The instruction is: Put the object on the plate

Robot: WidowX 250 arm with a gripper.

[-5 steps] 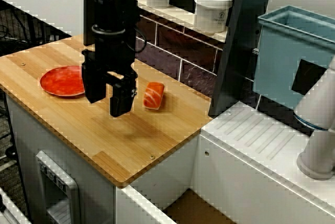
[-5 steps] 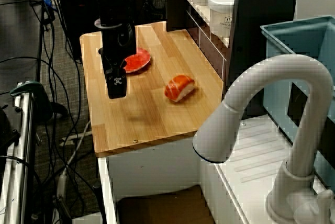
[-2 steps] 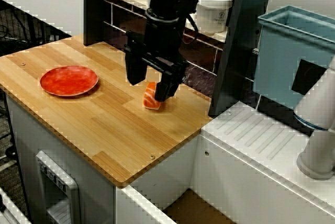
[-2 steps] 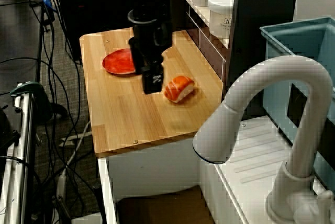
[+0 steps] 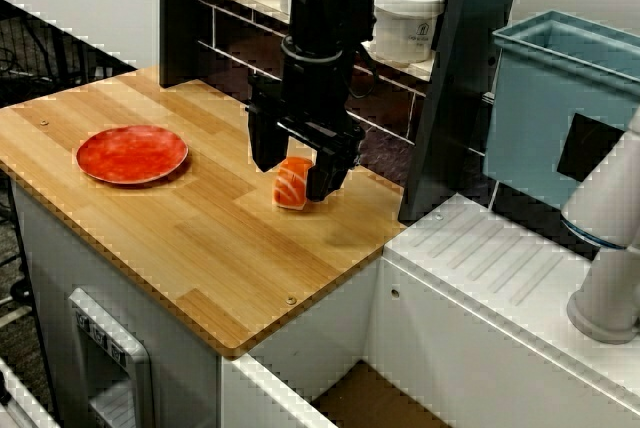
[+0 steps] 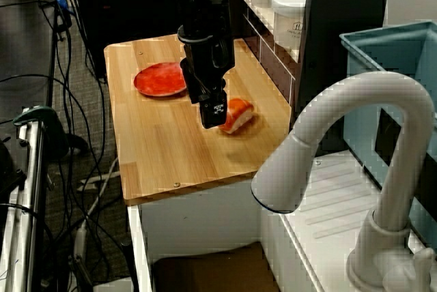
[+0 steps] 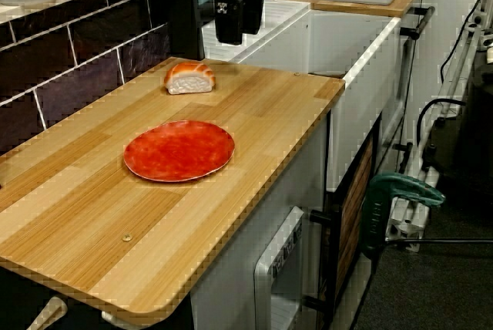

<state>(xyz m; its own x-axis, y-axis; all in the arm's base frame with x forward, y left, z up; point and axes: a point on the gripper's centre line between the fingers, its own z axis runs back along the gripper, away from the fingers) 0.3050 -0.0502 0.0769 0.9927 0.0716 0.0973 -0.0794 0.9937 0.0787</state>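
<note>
The object, a small salmon nigiri toy [image 5: 293,183], lies on the wooden counter [image 5: 200,248] near the tiled back wall. It also shows in the side view [image 6: 237,114] and the low view [image 7: 189,77]. The red-orange plate [image 5: 132,154] sits empty to its left and shows in the other views [image 6: 159,79] [image 7: 179,149]. My black gripper [image 5: 291,174] is open, pointing down, with its fingers straddling the toy just above it. I cannot tell whether they touch it. The gripper also shows in the side view [image 6: 210,111] and the low view [image 7: 240,33].
White lidded jars [image 5: 407,18] stand on the shelf behind the arm. A dark upright post [image 5: 450,98] borders the counter's right end. Beyond it are a white drainboard [image 5: 500,268], a blue bin [image 5: 560,98] and a white faucet [image 6: 341,135].
My gripper has moved right from beside the plate to over the salmon toy. The toy and the plate have not moved.
</note>
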